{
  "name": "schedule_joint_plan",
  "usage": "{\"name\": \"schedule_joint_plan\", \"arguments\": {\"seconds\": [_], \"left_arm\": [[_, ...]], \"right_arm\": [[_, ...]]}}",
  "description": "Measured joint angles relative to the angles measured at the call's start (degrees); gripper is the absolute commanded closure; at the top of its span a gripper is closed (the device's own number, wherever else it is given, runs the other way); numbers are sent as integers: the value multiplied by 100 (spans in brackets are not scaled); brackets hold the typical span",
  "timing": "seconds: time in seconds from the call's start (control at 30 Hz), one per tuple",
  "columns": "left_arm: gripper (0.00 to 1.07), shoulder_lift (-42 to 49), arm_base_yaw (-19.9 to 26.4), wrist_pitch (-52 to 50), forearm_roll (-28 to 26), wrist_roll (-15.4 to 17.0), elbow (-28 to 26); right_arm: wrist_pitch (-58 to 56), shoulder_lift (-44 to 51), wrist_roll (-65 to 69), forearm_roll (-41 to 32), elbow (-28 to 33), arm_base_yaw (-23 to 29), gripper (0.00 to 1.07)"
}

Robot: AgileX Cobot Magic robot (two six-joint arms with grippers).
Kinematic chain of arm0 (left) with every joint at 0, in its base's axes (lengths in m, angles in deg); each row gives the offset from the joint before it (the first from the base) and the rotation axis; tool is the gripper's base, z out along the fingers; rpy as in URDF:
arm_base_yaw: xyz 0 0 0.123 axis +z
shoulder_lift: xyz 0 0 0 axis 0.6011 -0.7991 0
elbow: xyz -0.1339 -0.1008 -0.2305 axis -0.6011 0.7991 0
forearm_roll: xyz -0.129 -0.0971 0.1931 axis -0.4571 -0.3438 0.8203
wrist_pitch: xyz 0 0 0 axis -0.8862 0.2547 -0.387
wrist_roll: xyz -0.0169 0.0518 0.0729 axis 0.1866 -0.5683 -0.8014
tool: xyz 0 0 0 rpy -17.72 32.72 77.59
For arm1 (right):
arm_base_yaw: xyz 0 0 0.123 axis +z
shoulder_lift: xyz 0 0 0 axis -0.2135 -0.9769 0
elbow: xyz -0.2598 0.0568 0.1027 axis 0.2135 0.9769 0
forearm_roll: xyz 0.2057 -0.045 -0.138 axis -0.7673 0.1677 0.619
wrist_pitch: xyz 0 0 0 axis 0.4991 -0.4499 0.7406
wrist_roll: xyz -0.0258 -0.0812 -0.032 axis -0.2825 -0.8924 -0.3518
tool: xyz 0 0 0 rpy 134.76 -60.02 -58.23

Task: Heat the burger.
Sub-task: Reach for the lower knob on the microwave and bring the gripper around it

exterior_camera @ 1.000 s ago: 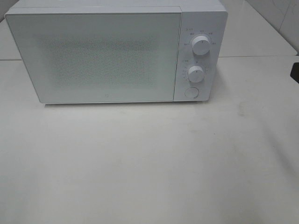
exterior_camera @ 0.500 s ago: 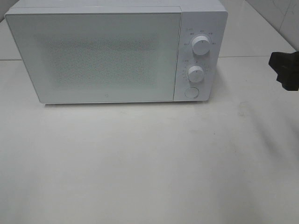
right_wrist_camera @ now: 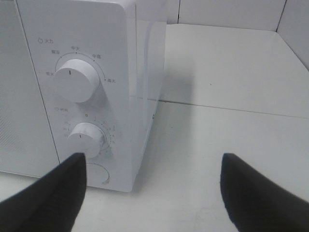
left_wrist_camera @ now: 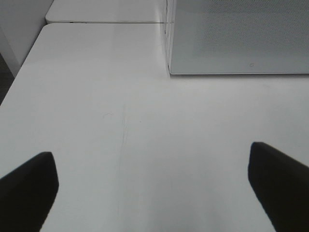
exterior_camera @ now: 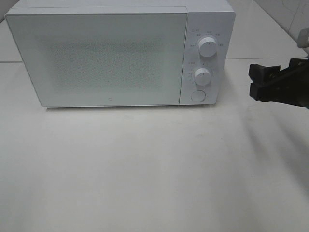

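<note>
right hand point(exterior_camera: 254, 81) further in from right than before, near microwave point(exterior_camera: 120, 55) knobs point(exterior_camera: 207, 47), wide open, empty; left hand point(left_wrist_camera: 154, 193) wide open, empty, over bench point(left_wrist_camera: 96, 96); door point(exterior_camera: 87, 67) shut

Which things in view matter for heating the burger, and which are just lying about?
For the job: microwave, door shut; its upper knob, lower knob and round button; right gripper, open, beside the control panel; left gripper, open. No burger shows in any view.
Just there: white table; wall behind.
</note>
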Motion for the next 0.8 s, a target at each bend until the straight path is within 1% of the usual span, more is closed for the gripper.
{"name": "schedule_joint_plan", "arguments": {"seconds": [0.03,0.07,0.1,0.17,0.27,0.3,0.37,0.43,0.53,0.57,0.63,0.7,0.73,0.8], "left_arm": [[6,0,0,0,0,0,0],[6,0,0,0,0,0,0],[6,0,0,0,0,0,0],[6,0,0,0,0,0,0],[6,0,0,0,0,0,0],[6,0,0,0,0,0,0],[6,0,0,0,0,0,0],[6,0,0,0,0,0,0],[6,0,0,0,0,0,0],[6,0,0,0,0,0,0],[6,0,0,0,0,0,0],[6,0,0,0,0,0,0],[6,0,0,0,0,0,0],[6,0,0,0,0,0,0]], "right_arm": [[304,-166,-143,-332,-6,212,34],[424,-258,-195,-493,-6,321,34],[424,-258,-195,-493,-6,321,34],[1008,-619,-338,-1043,-11,796,34],[1169,-710,-372,-1163,-11,911,34],[1455,-945,-413,-1450,-11,1180,34],[1610,-1043,-435,-1593,-11,1278,34],[2057,-1490,-487,-2011,-6,1713,34],[2091,-1599,-498,-2114,-29,1799,34],[2126,-1782,-521,-2257,-120,1931,34],[2143,-1879,-544,-2332,-178,1988,34],[2183,-2212,-630,-2475,-447,2103,34],[2183,-2212,-630,-2475,-447,2103,34],[2183,-2469,-630,-2515,-688,2108,34]]}}
